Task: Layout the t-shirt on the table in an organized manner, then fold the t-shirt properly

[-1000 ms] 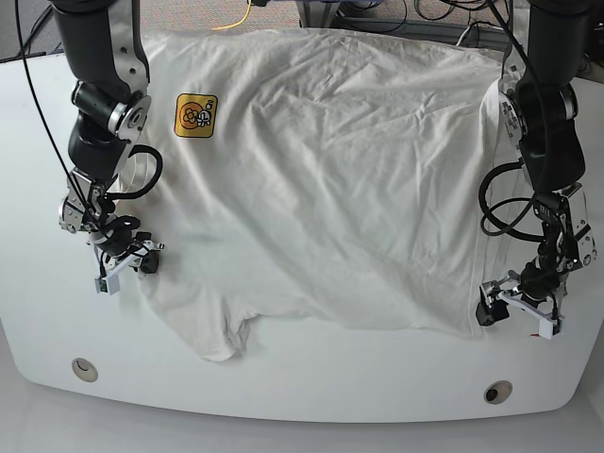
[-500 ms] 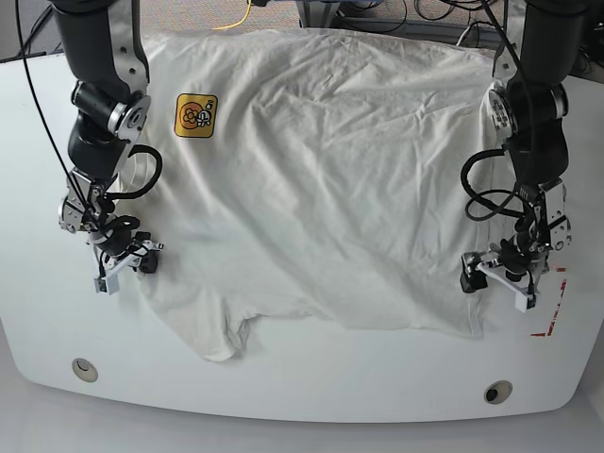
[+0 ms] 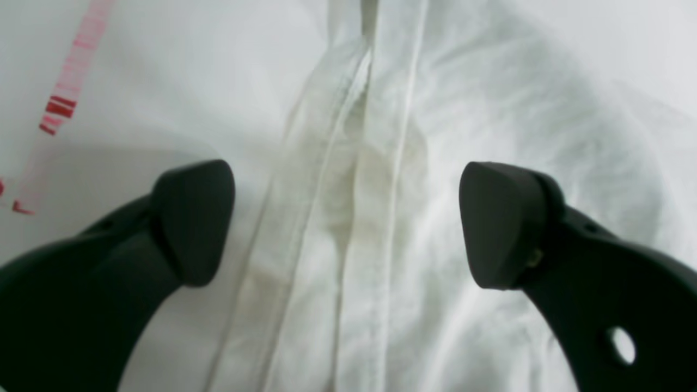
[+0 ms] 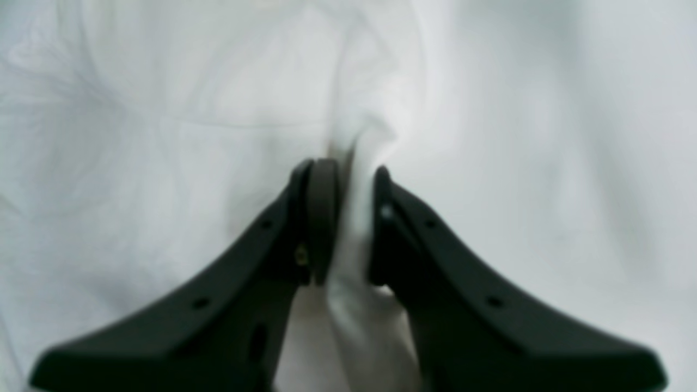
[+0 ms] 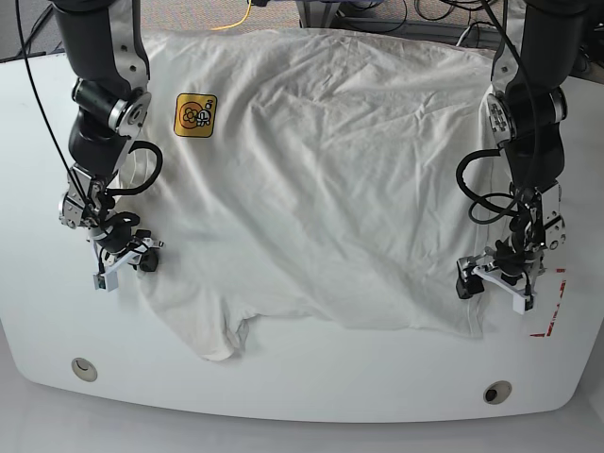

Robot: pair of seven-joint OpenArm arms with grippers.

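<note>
Broadly spread: wrinkled white short-sleeved cotton t-shirt across glossy white round-cornered table, far hem at the table's back edge.

Right gripper clenched on a pinched ridge of cloth at one side edge; left gripper released, black rounded fingertips wide apart, straddling the stitched double seam of the opposite side edge. Bare tabletop along the near edge and outside both arms; two small round holes near the front corners; red-outlined mark just beside the left gripper. Yellow-orange square logo patch on the cloth near the right arm, its design too small to read. Soft, creased fabric; slick, reflective surface beneath.
</note>
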